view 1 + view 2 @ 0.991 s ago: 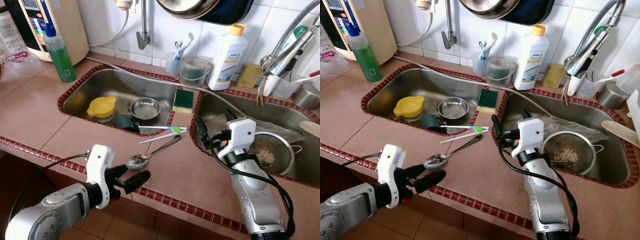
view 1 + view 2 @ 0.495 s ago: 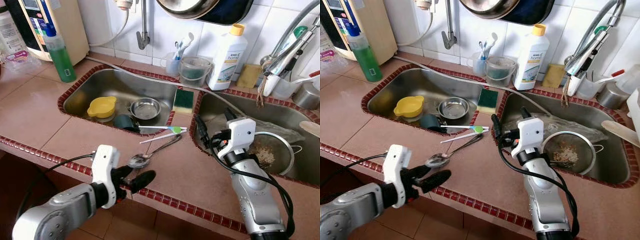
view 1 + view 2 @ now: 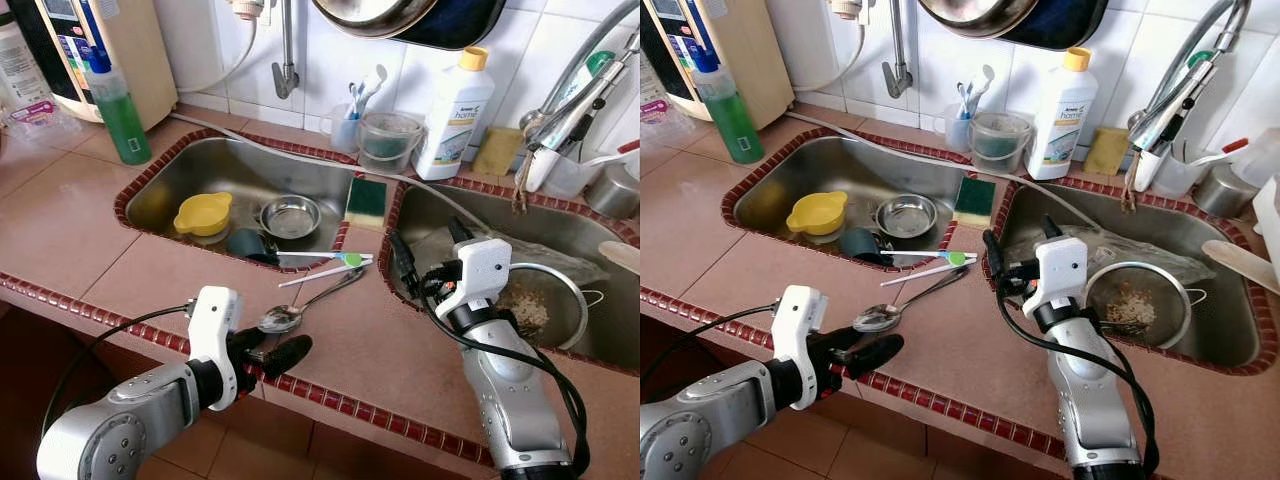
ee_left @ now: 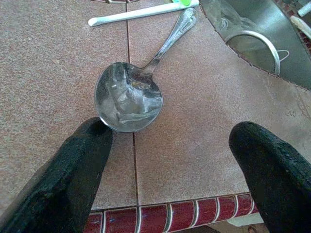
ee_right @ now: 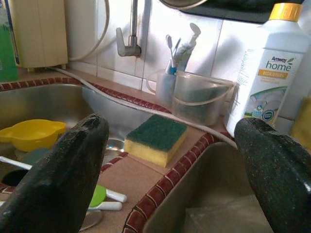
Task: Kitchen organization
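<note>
The left hand [image 3: 268, 350] is hovering at the near edge of the worktop [image 3: 90, 240], its two black fingers [image 4: 77, 167] spread apart on either side of the bowl of the spoon [image 3: 300, 305], one tip almost touching the bowl's rim; it is gripping nothing, and the wide stance looks meant to straddle the bowl for a pinch. The spoon is lying flat on the worktop, bowl toward the robot and handle pointing away toward the strip between the two sinks. Just beyond the spoon's handle, a white chopstick [image 3: 325, 273] and a green-tipped utensil [image 3: 335, 259] are resting across the left sink's [image 3: 150, 185] rim. To the right of the spoon, the right hand [image 3: 432, 262] is hanging over the near-left corner of the right sink [image 3: 590, 245], fingers wide apart and empty, probably waiting. Beyond the spoon, a sponge [image 3: 367, 201] is sitting on the divider. Inside the left sink a yellow bowl [image 3: 204, 213], a steel bowl [image 3: 291, 216] and a dark cup are lying; the cup is partly hidden by the rim. A strainer [image 3: 545, 305] in the right sink is half covered by the right arm, its contents hard to identify.
</note>
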`<state>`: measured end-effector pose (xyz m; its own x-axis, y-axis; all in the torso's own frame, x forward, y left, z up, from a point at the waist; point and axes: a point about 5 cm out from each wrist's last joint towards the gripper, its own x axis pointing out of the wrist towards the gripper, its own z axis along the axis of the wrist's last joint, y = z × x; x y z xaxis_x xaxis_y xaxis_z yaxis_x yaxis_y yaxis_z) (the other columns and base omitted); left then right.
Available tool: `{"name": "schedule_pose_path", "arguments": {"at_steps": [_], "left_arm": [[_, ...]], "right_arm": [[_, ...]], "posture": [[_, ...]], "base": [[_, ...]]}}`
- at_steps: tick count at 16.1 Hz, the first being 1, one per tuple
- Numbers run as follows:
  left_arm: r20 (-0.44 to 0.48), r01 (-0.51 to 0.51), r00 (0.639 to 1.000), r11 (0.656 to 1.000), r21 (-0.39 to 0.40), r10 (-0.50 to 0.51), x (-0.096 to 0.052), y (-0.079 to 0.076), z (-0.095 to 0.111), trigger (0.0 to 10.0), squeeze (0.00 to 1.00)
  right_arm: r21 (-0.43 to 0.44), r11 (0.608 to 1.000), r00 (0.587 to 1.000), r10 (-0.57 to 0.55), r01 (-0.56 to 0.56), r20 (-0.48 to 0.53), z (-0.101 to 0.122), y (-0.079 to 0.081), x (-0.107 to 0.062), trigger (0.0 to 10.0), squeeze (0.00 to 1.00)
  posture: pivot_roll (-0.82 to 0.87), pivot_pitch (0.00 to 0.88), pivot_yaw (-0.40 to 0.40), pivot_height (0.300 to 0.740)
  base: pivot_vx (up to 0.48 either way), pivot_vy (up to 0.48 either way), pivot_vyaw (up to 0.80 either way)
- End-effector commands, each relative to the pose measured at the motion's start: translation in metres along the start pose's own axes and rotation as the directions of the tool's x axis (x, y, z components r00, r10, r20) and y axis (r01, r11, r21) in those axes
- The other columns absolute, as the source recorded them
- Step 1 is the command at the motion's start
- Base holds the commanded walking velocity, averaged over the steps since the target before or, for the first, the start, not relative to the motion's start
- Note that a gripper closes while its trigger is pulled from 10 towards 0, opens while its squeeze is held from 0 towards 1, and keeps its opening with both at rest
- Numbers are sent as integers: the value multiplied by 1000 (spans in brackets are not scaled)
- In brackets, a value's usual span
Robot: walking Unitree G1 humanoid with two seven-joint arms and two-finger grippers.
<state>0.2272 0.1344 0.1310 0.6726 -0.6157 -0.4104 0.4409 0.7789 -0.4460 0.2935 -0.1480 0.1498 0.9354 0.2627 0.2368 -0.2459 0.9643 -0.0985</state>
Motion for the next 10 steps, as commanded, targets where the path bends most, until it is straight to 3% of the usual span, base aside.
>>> {"name": "schedule_pose_path", "arguments": {"at_steps": [1,10], "left_arm": [[-30,-45,999,999,-8,44,-1,7,-3,10000,0],[-45,-118,992,993,-9,118,-4,19,-6,10000,0]], "right_arm": [[-3,1000,1000,-6,6,16,6,-1,0,10000,0],[-3,1000,1000,-4,4,16,6,-2,1,10000,0]], "posture": [[-76,102,-25,740],[-79,100,-31,740]], "base": [[0,0,0],[0,0,0]]}}
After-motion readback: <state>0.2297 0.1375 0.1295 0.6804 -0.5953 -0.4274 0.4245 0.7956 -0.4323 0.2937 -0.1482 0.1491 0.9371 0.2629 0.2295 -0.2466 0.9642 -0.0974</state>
